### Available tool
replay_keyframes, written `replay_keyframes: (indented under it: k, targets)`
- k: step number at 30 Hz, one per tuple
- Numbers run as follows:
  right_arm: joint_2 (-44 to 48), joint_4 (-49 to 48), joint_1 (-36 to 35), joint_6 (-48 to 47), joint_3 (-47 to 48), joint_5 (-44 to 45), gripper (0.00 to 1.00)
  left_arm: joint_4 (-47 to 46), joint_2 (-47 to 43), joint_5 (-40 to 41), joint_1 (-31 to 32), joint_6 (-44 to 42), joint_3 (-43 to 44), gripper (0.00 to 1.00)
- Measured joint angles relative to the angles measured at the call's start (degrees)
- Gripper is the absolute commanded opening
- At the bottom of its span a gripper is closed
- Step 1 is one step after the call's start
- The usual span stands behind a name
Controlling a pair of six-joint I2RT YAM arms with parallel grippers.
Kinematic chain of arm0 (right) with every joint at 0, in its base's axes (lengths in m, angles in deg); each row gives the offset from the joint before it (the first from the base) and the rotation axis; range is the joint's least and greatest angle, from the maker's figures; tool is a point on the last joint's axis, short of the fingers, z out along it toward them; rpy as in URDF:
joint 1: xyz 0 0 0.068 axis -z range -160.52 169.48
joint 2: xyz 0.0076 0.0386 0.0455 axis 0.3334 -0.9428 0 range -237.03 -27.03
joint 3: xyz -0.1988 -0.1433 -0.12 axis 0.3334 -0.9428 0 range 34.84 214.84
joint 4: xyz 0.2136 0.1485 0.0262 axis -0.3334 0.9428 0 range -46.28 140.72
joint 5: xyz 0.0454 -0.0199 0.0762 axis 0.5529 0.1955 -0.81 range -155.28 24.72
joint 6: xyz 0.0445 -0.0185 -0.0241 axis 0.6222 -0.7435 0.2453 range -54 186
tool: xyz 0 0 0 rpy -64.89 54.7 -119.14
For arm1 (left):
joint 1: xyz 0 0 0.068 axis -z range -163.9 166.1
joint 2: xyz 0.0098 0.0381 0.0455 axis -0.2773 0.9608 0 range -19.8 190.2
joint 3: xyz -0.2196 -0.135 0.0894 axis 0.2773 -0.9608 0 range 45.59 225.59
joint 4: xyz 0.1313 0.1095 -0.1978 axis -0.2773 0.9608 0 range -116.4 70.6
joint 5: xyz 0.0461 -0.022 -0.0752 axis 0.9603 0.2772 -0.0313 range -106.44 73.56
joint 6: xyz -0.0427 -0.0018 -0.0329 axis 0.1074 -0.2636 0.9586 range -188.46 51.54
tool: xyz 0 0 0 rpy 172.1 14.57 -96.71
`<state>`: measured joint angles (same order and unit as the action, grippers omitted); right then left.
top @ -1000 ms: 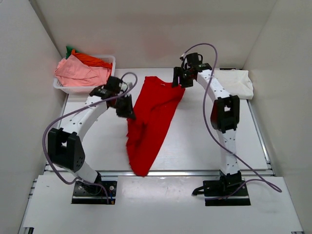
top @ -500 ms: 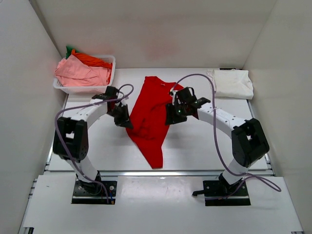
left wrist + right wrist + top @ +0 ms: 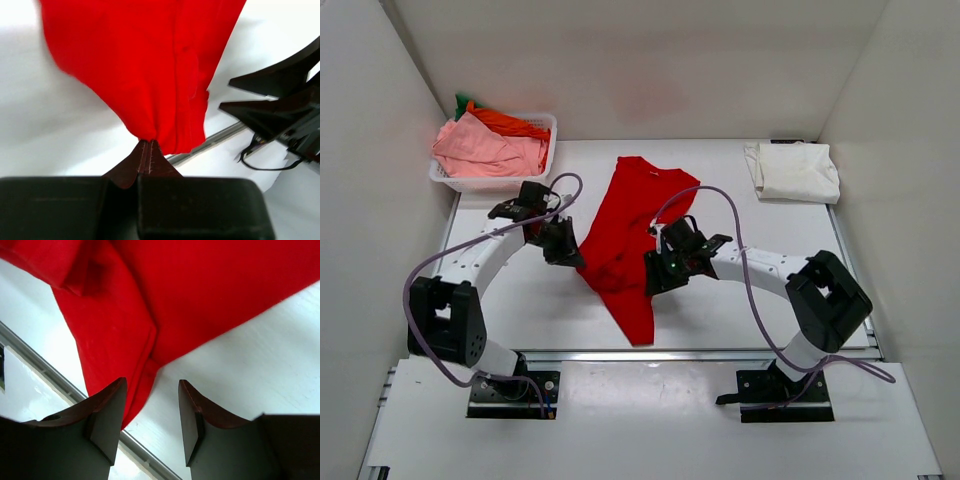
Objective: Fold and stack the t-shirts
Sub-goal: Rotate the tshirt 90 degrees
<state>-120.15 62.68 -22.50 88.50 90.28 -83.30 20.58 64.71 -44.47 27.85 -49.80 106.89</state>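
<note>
- Your red t-shirt (image 3: 630,225) lies in the middle of the table (image 3: 520,300). It stretches as one long strip, widest at the far side and narrowing to a point close to the near edge.
- Your left gripper (image 3: 147,150) sits at the shirt's left edge, about halfway along the strip. Its jaws are pressed tight together with a bunch of red cloth pinched between the tips. In the left wrist view the cloth fans out and away from that pinch.
- Your right gripper (image 3: 150,405) sits at the shirt's right edge, roughly across from the left one. Its jaws stand apart with a clear gap and hold nothing.
- In the right wrist view, a folded edge of the red cloth runs toward that gap. One jaw is over red cloth and the other over bare white table. You cannot tell from here whether the tips touch the cloth.
- A cream-white t-shirt (image 3: 795,170) lies folded at the far right corner of the table, well apart from both arms.
- A white lattice basket (image 3: 542,160) stands at the far left corner. It holds a crumpled pink t-shirt (image 3: 485,150) on top, an orange t-shirt (image 3: 510,122) behind it, and a green t-shirt (image 3: 463,101) just showing at the far side.
</note>
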Motion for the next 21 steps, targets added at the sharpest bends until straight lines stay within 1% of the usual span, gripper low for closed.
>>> replay_keyframes:
  k: [5,10,14,18,21]
  targets:
    - [3.02,-0.7,-0.55,0.04,-2.51,-0.09,0.45,4.81,-4.39,1.6,-1.44,-3.23,-2.03,0.0]
    - [4.42,-2.97,-4.0,0.74,-5.25,-0.7,0.46,8.7,-7.26,2.84,-1.81,-5.51,-3.78,0.0]
    - [4.37,-4.07,-6.49,1.73,-7.17,-1.18,0.46,11.23,-8.04,4.07,-1.9,-7.06,-4.61,0.0]
    - [2.84,-5.07,-8.33,1.99,-7.13,-1.44,0.41,12.17,-8.7,4.96,-2.56,-7.87,-5.11,0.02]
    - [0.94,-4.94,-9.35,2.32,-6.56,-1.18,0.44,12.11,-8.98,4.98,-2.91,-8.09,-6.03,0.01]
